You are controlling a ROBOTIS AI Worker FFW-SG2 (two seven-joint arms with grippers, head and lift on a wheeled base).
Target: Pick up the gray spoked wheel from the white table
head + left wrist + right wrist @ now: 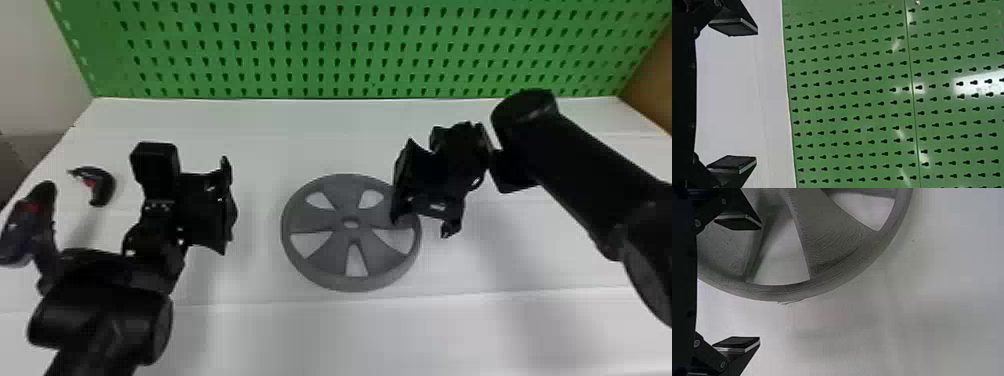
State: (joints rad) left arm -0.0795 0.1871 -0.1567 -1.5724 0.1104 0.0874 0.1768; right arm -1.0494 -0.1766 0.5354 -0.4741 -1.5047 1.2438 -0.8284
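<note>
A gray spoked wheel (320, 220) lies flat on a white table (260, 285), between the robot's two grippers and still to be grasped and lifted; the right gripper (759, 283), wide open and empty, is over its right-hand edge, while the left gripper (756, 95), also wide open and empty, is off to the wheel's left. In the head view the right gripper hides part of the wheel's rim, and the right wrist view cuts the wheel off (whether a finger touches it, I cannot tell).
</note>
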